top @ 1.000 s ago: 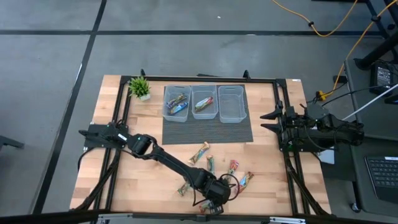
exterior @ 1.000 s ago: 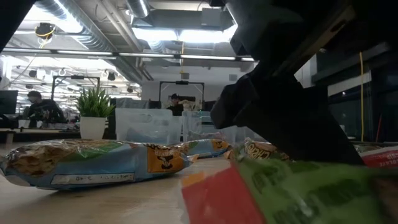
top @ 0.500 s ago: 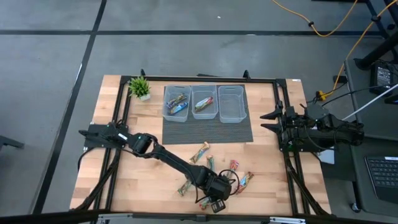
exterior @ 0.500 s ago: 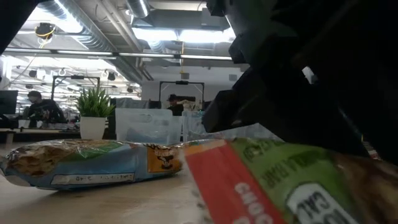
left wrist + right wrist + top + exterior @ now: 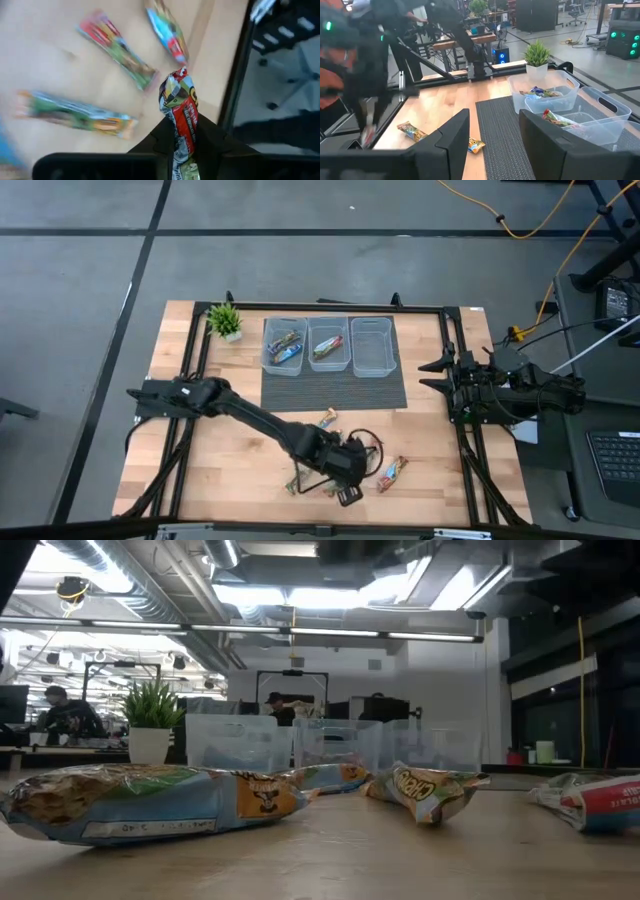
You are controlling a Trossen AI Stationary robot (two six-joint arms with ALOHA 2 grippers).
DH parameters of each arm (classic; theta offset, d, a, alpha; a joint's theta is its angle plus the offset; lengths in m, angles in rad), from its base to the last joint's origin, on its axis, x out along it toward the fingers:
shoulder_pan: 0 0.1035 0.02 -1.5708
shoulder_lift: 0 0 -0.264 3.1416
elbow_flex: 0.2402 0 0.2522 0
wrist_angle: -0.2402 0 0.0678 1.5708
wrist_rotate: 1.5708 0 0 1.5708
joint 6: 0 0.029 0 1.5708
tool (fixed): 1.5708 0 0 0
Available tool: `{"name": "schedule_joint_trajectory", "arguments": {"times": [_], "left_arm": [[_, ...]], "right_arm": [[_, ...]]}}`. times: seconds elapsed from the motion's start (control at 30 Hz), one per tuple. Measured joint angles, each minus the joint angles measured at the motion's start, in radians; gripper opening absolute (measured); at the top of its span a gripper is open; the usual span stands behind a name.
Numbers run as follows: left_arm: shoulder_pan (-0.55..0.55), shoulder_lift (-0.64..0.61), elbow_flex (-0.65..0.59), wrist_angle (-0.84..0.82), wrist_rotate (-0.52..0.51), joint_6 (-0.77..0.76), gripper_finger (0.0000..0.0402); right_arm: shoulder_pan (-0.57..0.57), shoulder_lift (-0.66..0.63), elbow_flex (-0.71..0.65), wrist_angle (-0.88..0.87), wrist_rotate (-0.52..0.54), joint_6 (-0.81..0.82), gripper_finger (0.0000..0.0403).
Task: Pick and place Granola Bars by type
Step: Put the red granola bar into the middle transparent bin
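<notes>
I am lifting a red-wrapped bar point(image 5: 181, 117) in the left hand point(image 5: 347, 492), pinching it tight above the desk point(image 5: 240, 465) near its front edge; next I am judging its type and carrying it over the loose bars point(image 5: 392, 471) to the bins point(image 5: 372, 347) beyond; the right hand point(image 5: 432, 373), half spread, is idling at the desk's right edge, leaving the way open.

Glossy foil granola bars point(image 5: 390, 472); matt wood table point(image 5: 230, 460); clear plastic bins point(image 5: 372, 345).
</notes>
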Motion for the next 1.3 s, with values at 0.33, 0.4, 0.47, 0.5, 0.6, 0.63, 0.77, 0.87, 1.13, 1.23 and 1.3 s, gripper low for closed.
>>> {"name": "schedule_joint_trajectory", "arguments": {"times": [0.33,0.4,0.47,0.5,0.6,0.63,0.77,0.87,1.13,1.23,1.3], "left_arm": [[0.025,-0.337,0.004,0.038,-0.287,0.289,0.0042],[0.025,-0.411,0.005,0.045,-0.358,0.376,0.0041],[0.029,-0.473,0.005,0.046,-0.44,0.445,0.0043],[0.032,-0.501,0.005,0.046,-0.472,0.477,0.0045],[0.048,-0.57,0.005,0.041,-0.547,0.555,0.005],[0.053,-0.589,0.005,0.038,-0.563,0.57,0.0051],[0.109,-0.638,0.005,0.019,-0.563,0.638,0.0051],[0.18,-0.645,0.005,-0.023,-0.554,0.667,0.0049],[0.519,-0.618,0.005,-0.058,-0.293,0.73,0.0053],[0.666,-0.588,0.005,0.0,-0.164,0.734,0.0053],[0.749,-0.567,0.005,0.047,-0.086,0.721,0.0054]], "right_arm": [[0.0,0.0,0.0,0.0,0.0,0.001,0.0174],[0.0,0.0,0.0,0.0,0.0,0.0,0.0174],[0.0,0.0,0.0,0.0,0.0,0.001,0.0174],[0.0,0.0,0.0,0.0,0.0,0.001,0.0174],[0.0,0.0,0.0,0.0,0.0,0.001,0.0174],[0.0,0.0,0.0,0.0,0.0,0.001,0.0174],[0.0,0.0,0.0,0.001,0.0,0.001,0.0174],[0.0,0.0,0.0,0.001,0.0,0.001,0.0174],[0.0,0.0,0.0,0.001,0.0,0.004,0.0174],[0.0,0.0,0.0,0.001,0.0,0.0,0.0174],[0.0,0.0,0.0,0.0,0.0,0.0,0.0174]]}}
